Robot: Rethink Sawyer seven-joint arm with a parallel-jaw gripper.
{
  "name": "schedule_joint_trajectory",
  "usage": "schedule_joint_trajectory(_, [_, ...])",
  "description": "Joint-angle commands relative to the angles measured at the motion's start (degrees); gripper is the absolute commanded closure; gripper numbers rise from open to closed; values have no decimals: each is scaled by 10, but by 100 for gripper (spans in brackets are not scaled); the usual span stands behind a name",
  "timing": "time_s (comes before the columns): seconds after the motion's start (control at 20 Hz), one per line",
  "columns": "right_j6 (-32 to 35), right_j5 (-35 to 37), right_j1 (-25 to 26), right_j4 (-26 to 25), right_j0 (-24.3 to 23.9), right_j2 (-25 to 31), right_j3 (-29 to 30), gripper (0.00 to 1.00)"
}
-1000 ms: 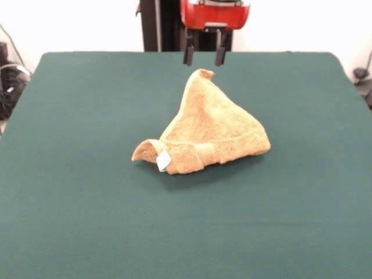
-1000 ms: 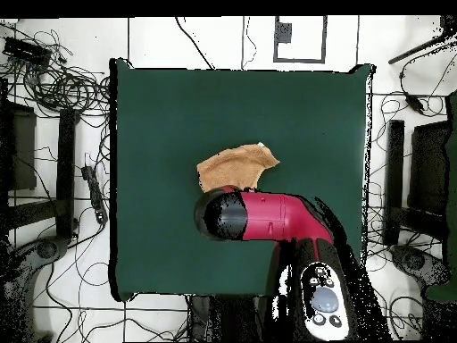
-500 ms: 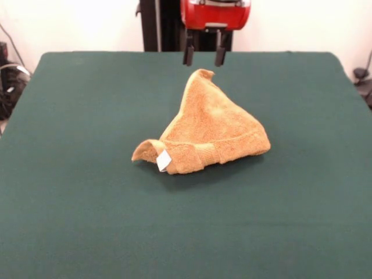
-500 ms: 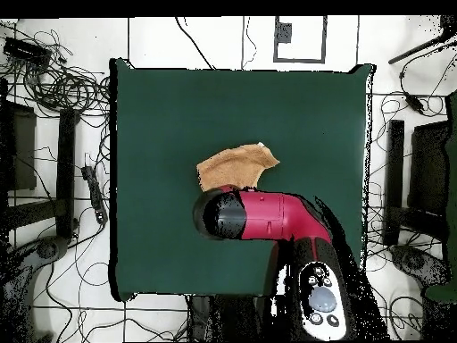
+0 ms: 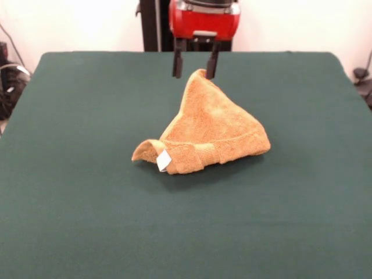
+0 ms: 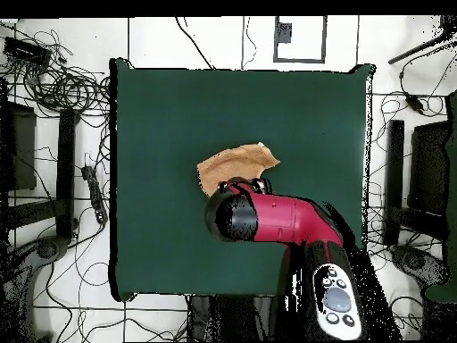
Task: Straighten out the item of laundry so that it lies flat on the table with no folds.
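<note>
I had the tool [image 5: 193,65] spread wide, gripping nothing, directly above the raised far corner of the towel [image 5: 209,131], which sat folded in a peaked heap mid-table [image 5: 75,221], its long slope running from that corner toward the tag [image 5: 164,160].

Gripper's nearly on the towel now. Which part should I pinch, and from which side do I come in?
Best bet: the raised peak of the towel, the corner standing up at its far end. The open gripper already hangs over it, one finger right beside the tip. Come straight down from above, straddle the point and close. The rolled corner with the white tag lies low on the table, harder to pinch.
</note>
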Motion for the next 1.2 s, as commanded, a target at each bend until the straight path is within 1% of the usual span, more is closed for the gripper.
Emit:
schedule_joint_trajectory(0.05, [167, -101, 49, 65, -23, 71, 64, 0])
schedule_joint_trajectory(0.35, [174, -134, 43, 103, -41, 78, 87, 0])
schedule_joint_trajectory(0.55, [171, -142, 39, 125, -68, 96, 111, 0])
schedule_joint_trajectory(0.7, [151, -144, 31, 123, -96, 117, 125, 0])
schedule_joint_trajectory(0.95, [148, -148, 10, 129, -142, 144, 154, 0])
schedule_joint_trajectory(1.1, [138, -136, -5, 130, -173, 162, 170, 0])
schedule_joint_trajectory(1.2, [125, -126, -11, 122, -183, 161, 172, 0])
